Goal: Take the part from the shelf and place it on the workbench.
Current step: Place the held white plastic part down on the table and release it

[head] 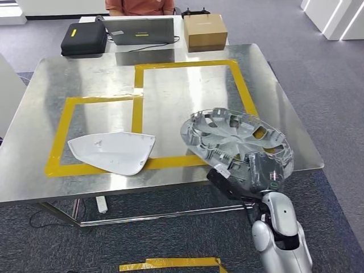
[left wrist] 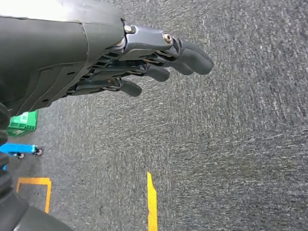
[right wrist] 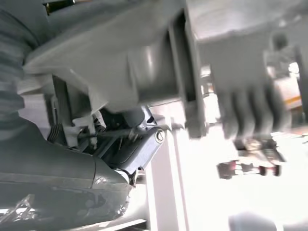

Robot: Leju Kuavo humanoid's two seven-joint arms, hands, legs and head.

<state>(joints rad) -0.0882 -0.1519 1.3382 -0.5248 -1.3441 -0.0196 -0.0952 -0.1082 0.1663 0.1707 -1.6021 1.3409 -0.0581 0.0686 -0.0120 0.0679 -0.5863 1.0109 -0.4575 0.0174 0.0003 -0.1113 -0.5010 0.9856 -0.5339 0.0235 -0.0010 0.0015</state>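
A silver wheel cover point(head: 234, 140) hangs tilted over the steel workbench's point(head: 38, 125) near right corner, inside face up. My right hand point(head: 257, 173) grips it by its near rim. In the right wrist view the grey ribbed underside of the wheel cover point(right wrist: 203, 53) lies right against my right hand point(right wrist: 120, 144), hiding most of the fingers. My left hand point(left wrist: 145, 62) hangs over the grey carpet with its fingers straight and apart, holding nothing.
A white curved panel point(head: 114, 151) lies in the left yellow-taped box. A second taped box point(head: 189, 108) is behind the wheel cover. A black case point(head: 83, 37), a laptop point(head: 139, 29), a cardboard box point(head: 205, 29) and a seated person point(head: 137, 5) are at the far side.
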